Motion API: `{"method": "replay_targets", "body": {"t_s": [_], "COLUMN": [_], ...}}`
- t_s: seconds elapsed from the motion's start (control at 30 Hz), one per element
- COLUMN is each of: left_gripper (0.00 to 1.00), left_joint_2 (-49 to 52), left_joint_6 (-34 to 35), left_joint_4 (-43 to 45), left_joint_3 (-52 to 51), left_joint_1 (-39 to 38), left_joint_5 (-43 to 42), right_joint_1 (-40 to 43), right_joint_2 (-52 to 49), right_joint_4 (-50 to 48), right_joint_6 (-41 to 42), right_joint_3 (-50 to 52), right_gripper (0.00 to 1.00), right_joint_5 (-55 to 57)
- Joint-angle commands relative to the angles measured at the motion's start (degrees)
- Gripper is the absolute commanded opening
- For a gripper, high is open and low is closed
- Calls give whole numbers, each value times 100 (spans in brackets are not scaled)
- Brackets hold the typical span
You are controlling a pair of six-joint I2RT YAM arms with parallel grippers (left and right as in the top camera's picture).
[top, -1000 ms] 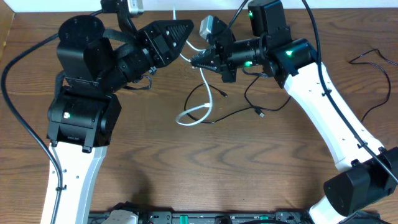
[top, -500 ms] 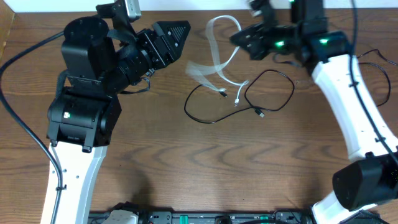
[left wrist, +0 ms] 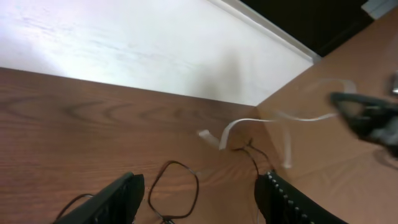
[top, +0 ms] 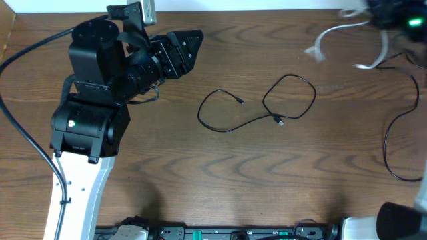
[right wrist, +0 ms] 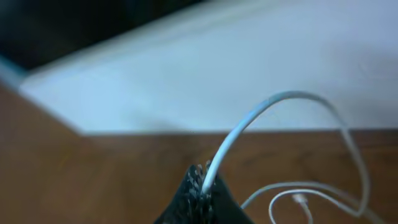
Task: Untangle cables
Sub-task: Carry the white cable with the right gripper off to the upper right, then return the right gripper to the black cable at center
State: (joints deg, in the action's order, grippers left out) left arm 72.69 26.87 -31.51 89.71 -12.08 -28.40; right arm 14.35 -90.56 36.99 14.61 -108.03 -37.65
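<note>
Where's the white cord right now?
The white cord is at the far upper right of the overhead view, hanging from the right tool, apart from the black cord lying at centre.

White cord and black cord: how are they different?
The white cord hangs in the air from the right gripper; the black cord lies loose on the table. The white cord looks thicker, the black cord thinner. Both are bendy cords, and they do not touch each other.

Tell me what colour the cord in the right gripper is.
The cord is white, clearest in the right wrist view.
</note>
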Motion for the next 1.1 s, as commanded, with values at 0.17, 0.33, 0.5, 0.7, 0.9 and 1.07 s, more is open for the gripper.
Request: {"method": "replay_targets", "body": {"t_s": [0.17,0.33,0.5,0.7,0.9,1.07], "left_gripper": [63,63,63,63,63,63], "left_joint_2": [44,111,216,321,396,398], "left_joint_6": [-157,-157,-155,-155,-155,-157], "left_joint_4": [-63,-153,-225,-275,-280,-354], "left_joint_3": [61,61,61,61,61,61], "left_joint_1": [28,28,28,28,28,28], "left_joint_5": [105,105,103,103,103,103], "right_joint_1": [1150,1755,2673,3801,3989,3989], "right_joint_2": [214,168,168,118,-254,-787], "right_joint_4": [149,273,398,1023,1185,1370], "right_joint_6": [210,393,881,752,450,452], "right_joint_3": [-334,-332,-332,-323,-229,-229], "right_gripper": [1,1,1,1,1,46], "right_joint_5": [341,686,774,1692,2446,2444]}}
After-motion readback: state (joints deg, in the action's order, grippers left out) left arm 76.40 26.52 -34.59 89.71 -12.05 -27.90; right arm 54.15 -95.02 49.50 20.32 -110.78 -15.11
